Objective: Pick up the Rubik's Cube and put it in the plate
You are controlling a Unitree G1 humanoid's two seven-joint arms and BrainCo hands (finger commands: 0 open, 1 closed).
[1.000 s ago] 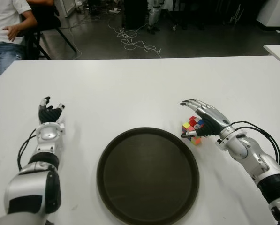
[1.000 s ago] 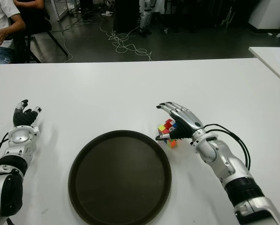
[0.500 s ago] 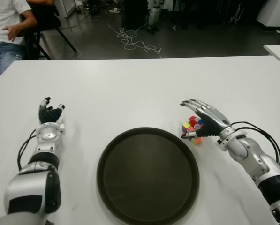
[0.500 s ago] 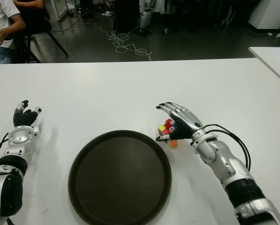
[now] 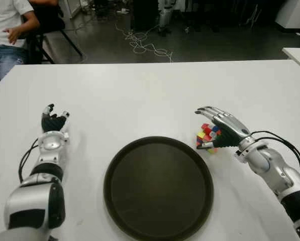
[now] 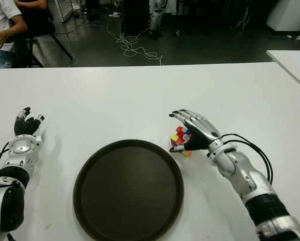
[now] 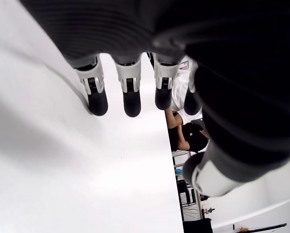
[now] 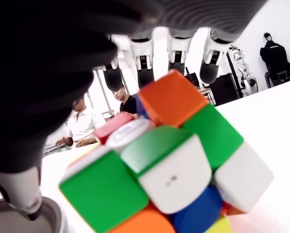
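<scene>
The Rubik's Cube sits on the table by my open right hand, just past the right rim of the dark round plate. The long fingers arch over the cube's top and the thumb stands clear of its side nearest the plate. In the right wrist view the cube sits before the palm, corner up, with the fingertips reaching beyond it. The plate holds nothing. My left hand shows at the table's left side, left of the plate, fingers relaxed and holding nothing.
The white table stretches wide behind the plate. A seated person and a chair are beyond its far left corner. Cables lie on the dark floor behind. A second white table shows at the right edge.
My right hand has stayed open beside the cube, which has tipped and shifted slightly to the right with it. The left hand has not moved.
</scene>
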